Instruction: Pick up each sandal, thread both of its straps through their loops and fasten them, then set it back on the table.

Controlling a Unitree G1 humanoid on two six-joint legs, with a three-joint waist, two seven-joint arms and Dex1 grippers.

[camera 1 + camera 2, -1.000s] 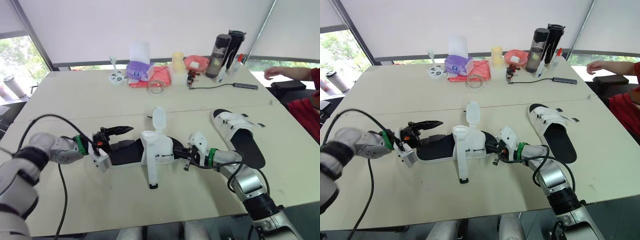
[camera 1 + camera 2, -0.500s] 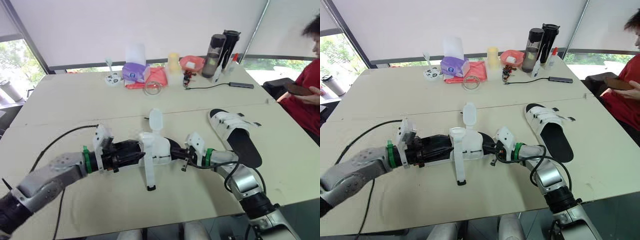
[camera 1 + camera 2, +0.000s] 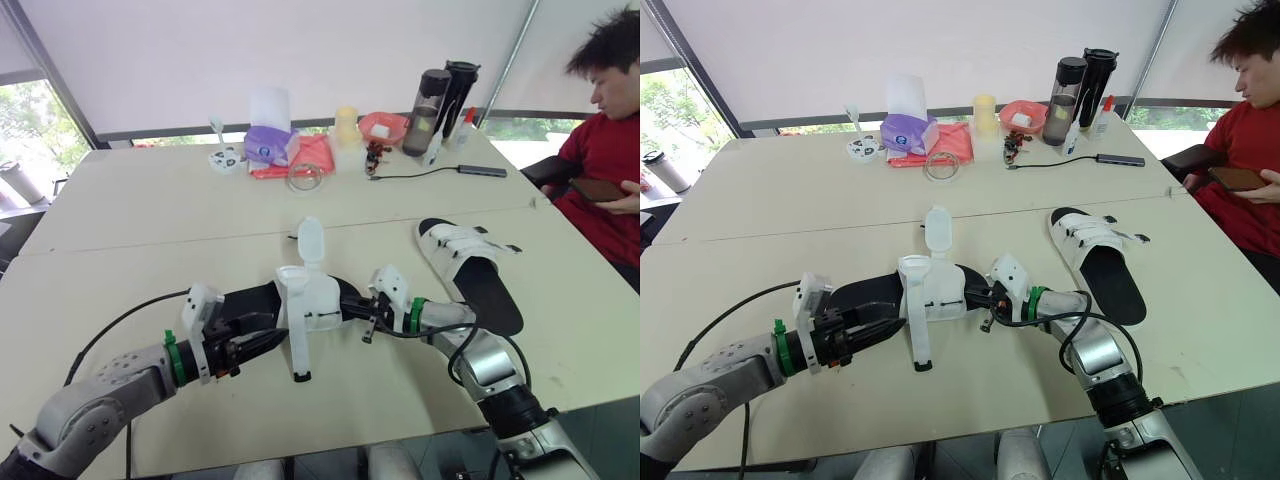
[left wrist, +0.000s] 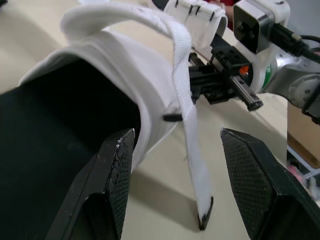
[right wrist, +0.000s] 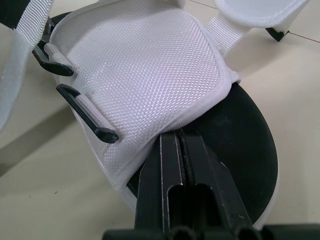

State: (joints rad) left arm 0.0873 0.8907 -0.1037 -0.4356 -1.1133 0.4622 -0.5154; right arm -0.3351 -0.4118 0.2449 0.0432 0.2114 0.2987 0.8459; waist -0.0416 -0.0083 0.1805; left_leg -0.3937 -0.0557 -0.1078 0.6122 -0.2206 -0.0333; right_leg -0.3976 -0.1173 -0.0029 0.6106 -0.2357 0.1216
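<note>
A black-soled sandal (image 3: 252, 303) with a white upper (image 3: 312, 298) lies mid-table. One loose strap (image 3: 311, 240) sticks up; the other strap (image 4: 192, 140) trails down to the table front. My right gripper (image 5: 177, 160) is shut on the toe-end edge of the upper, beside two black loops (image 5: 85, 107). My left gripper (image 3: 260, 333) is open at the near side of the heel, its fingers (image 4: 112, 175) spread either side of the trailing strap without touching it. A second sandal (image 3: 470, 265) lies to the right, straps across its upper.
Along the far edge stand a purple tissue box (image 3: 268, 143), a red cloth (image 3: 318, 155), a yellow cup (image 3: 348, 125), dark bottles (image 3: 432, 98) and a cable (image 3: 440, 172). A person in red (image 3: 605, 140) sits at the right holding a phone.
My left gripper has moved down to the near side of the sandal's heel and stays open. The right gripper keeps its hold. The person at the right has leaned further into view.
</note>
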